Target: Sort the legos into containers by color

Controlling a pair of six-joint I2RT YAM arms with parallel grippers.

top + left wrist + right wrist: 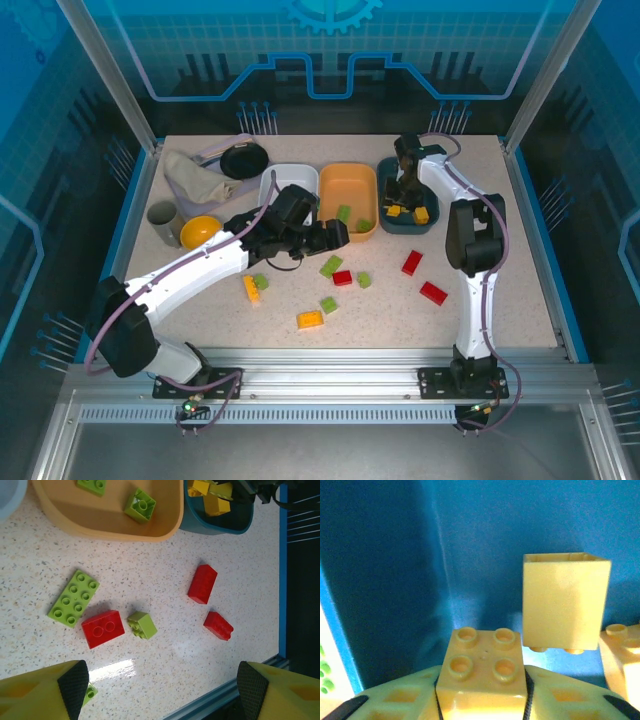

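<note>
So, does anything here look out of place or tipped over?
Only small things: a green brick in the orange tray is tipped, showing its hollow underside, and a small green brick on the table lies on its side. Nothing looks spilled or broken.

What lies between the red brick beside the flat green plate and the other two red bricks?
A small light green brick, then bare tabletop, as the left wrist view shows.

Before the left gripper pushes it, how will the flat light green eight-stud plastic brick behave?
The light green eight-stud brick looks rigid and small, so probably light and unbending. It lies studs-up on its broad face, so a push should slide it over the glossy table, not roll it.
</note>
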